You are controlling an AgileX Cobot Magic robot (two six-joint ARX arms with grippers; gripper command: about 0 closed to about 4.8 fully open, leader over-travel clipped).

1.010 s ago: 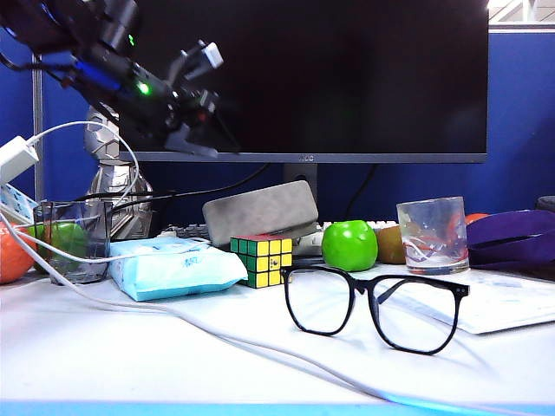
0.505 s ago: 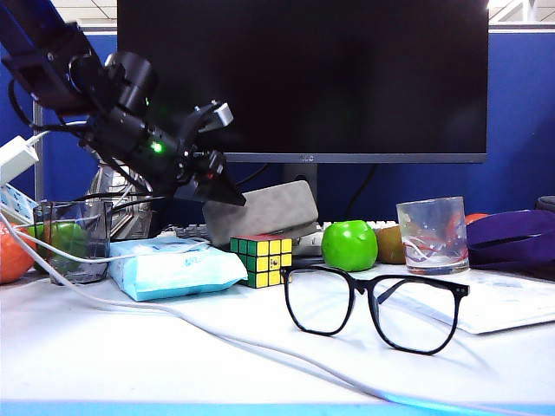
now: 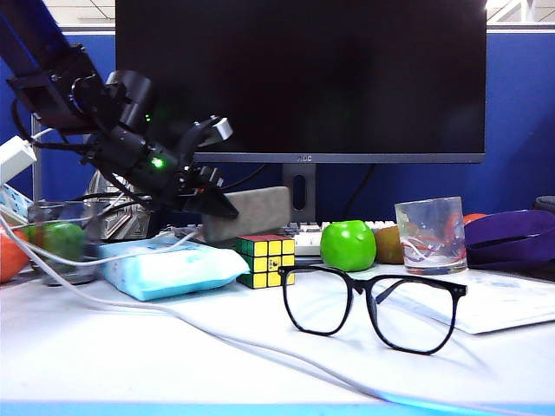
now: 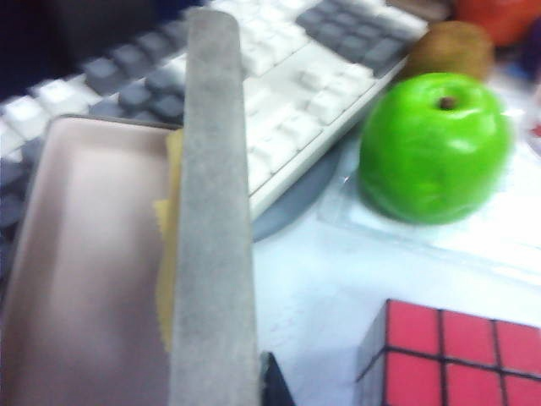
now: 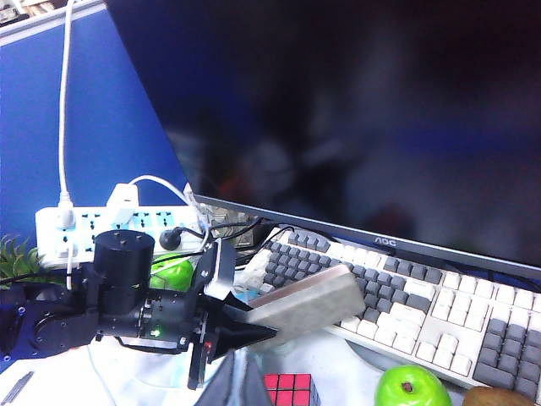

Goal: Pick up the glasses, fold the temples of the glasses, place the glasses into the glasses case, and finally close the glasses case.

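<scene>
Left end effector (image 3: 227, 204) clamped on the raised lid of the glasses case (image 3: 251, 212), fingers pinching its left edge. Case stands open behind the Rubik's cube (image 3: 266, 260), its pinkish-beige lining (image 4: 76, 271) facing up, partly over the keyboard (image 5: 406, 309). Right end effector out of frame; jaws fully closed. Glasses (image 3: 373, 305) stand upright on the bench (image 3: 130, 355), well in front of the case, temples (image 3: 395, 290) unfolded. Green apple (image 3: 348, 245) sits right of the cube.
</scene>
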